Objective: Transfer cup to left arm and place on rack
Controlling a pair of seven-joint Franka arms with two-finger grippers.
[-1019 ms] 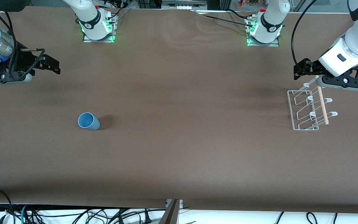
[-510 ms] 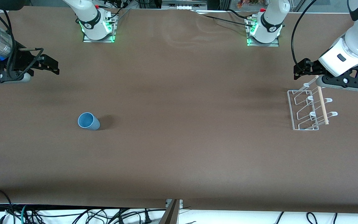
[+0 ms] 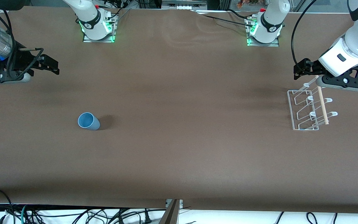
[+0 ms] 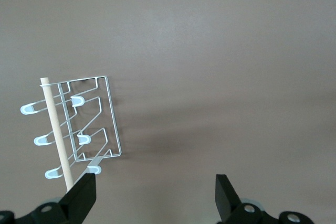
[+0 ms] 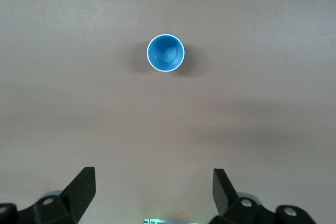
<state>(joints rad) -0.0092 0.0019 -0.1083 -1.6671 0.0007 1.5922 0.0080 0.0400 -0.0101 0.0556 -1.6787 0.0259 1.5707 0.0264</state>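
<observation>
Item: small light-blue tapered plastic cup [image 3: 88, 121], without handle. It is found upright on the brown counter [image 3: 179, 149], mouth up, toward the right arm's end. Nothing touches it. In the right wrist view the cup [image 5: 165, 52] is seen from above, its round rim and blue interior shown whole.

Item: right gripper [image 3: 52, 64], black open-linkage type, carried on the arm with the shiny silver wrist cuff. It is held in the air over the counter at the right arm's end, well apart from the cup. Its fingers [image 5: 83, 185] are spread wide (bare counter alone is seen between them), and nothing is held or touched.

Item: left gripper [image 3: 302, 69], black, carried under a boxy white wrist block. It is held in the air over the end of the rack farther from the front camera. Its fingers [image 4: 84, 194] are likewise spread wide, and nothing is gripped. In the left wrist view one finger overlaps the rack's edge; whether contact is made cannot be told.

Item: small white wire drying rack [image 3: 304, 109] with looped pegs and a pale wooden dowel [image 3: 322, 102] laid across it. It is set on the counter at the left arm's end, well apart from the cup. No item is carried on its pegs (rack [image 4: 89, 123] and dowel [image 4: 56, 132] are also shown in the left wrist view).
</observation>
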